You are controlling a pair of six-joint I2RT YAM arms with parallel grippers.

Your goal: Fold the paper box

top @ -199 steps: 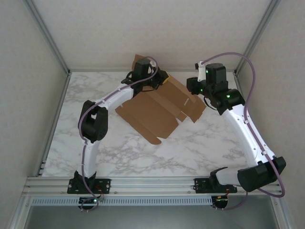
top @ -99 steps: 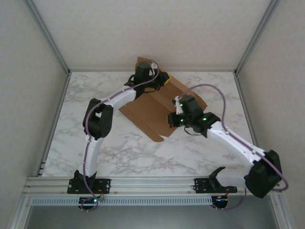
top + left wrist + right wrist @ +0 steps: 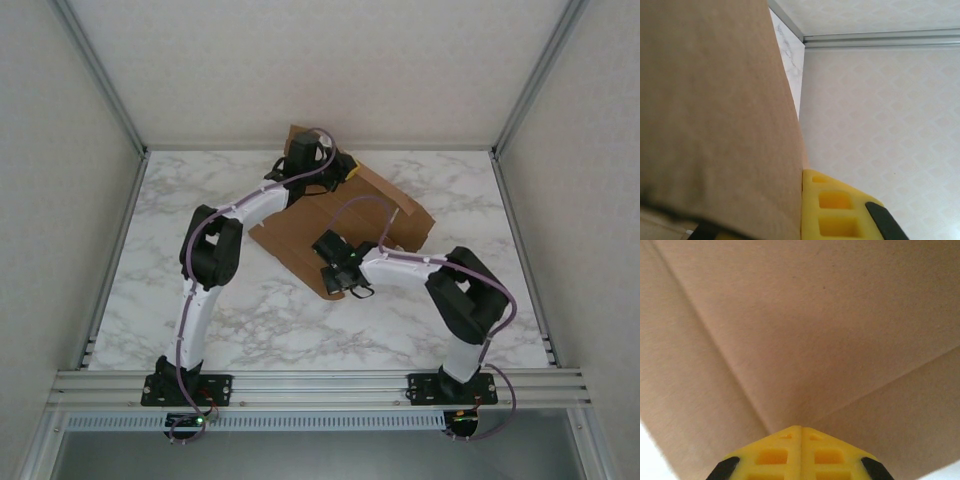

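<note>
The paper box [image 3: 296,228] is a brown cardboard sheet lying partly folded at the back middle of the marble table. Its rear flap stands up, and my left gripper [image 3: 342,168] is shut on that flap. In the left wrist view the cardboard [image 3: 715,115] runs down beside one yellow finger [image 3: 837,210]. My right gripper [image 3: 335,274] is down over the sheet's near part. In the right wrist view its yellow fingers [image 3: 801,429] are shut together with nothing between them, the tips against the cardboard [image 3: 805,325] where two creases meet.
The marble table [image 3: 250,320] is bounded by cream walls at the back and sides, with a metal rail [image 3: 320,382] along the near edge. The right arm's elbow [image 3: 470,295] bends over the table's right half. The left arm [image 3: 215,245] reaches along the left side.
The right arm has swung from the back right to the sheet's near part and its jaws have closed. The left gripper has kept its hold on the rear flap.
</note>
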